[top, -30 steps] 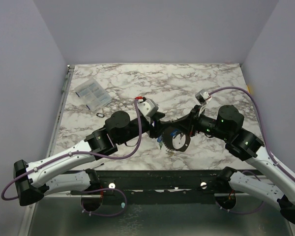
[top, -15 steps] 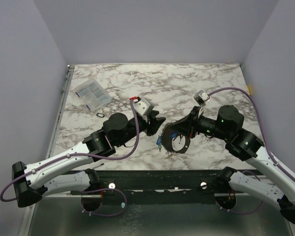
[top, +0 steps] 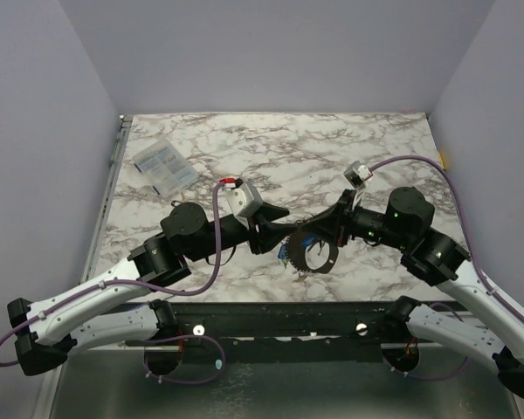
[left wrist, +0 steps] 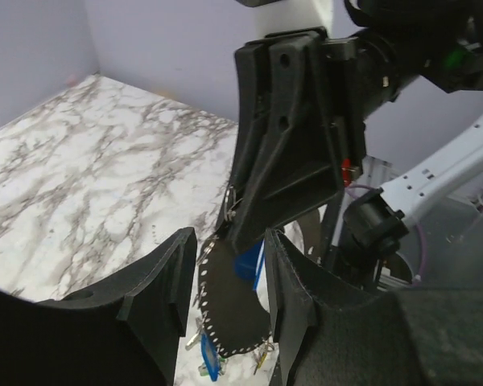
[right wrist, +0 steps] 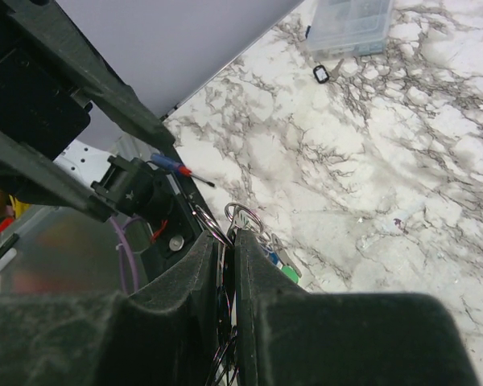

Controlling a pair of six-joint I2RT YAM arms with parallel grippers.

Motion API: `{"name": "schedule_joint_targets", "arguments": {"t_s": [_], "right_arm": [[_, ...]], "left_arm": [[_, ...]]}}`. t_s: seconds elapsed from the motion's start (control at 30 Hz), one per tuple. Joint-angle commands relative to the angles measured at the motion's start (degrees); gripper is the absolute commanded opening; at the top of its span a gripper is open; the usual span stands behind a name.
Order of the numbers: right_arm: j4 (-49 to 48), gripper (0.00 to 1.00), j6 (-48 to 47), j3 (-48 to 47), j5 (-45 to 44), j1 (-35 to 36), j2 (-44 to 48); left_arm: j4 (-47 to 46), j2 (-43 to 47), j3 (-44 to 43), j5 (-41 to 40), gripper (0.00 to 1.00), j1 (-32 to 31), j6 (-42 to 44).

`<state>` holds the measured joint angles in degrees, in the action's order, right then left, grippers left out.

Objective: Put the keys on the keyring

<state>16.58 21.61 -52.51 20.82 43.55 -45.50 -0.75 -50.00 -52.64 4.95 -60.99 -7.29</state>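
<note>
Right wrist view: the keys hang in a small bunch just past the fingertips. A green head and a blue one show, and they sit directly under the silver keyring. The right fingers are drawn almost together, with only a thin slit between them, and the ring's wire is pinched in that slit.

From the left wrist, a blue key head shows beside a dark curved piece with a beaded edge. More small keys dangle at its lower end, one blue and one yellowish. Whether they touch the table I cannot tell.

The left fingers stand apart with nothing between them, and the bunch is seen through their gap. The tip of the right fingers reaches down just beyond that gap.

In the top external view the two arms meet over the near middle of the marble table, their tips just beside each other. The dark piece hangs as a loop below the right arm's tip, and a spot of blue shows at its left edge.

Well apart, toward the far left corner, lies a clear packet, with a small black ring on the table near it.
</note>
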Motion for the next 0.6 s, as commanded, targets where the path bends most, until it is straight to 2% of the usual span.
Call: {"name": "schedule_joint_targets", "arguments": {"t_s": [0.0, 0.23, 0.57], "right_arm": [[-2.4, 0.01, 0.6, -1.1, 4.2, 0.4, -0.3], [-2.7, 0.01, 0.4, -1.0, 7.8, 0.4, -0.8], [-2.7, 0.01, -0.2, -0.9, 10.1, 0.4, -1.3]], "left_arm": [[0.1, -0.5, -2.1, 8.6, 0.45, -0.4, -1.2], [0.0, -3.8, -3.8, 10.2, 0.43, -0.4, -1.7], [-1.7, -5.3, -3.4, 8.6, 0.34, -0.4, -2.3]]}}
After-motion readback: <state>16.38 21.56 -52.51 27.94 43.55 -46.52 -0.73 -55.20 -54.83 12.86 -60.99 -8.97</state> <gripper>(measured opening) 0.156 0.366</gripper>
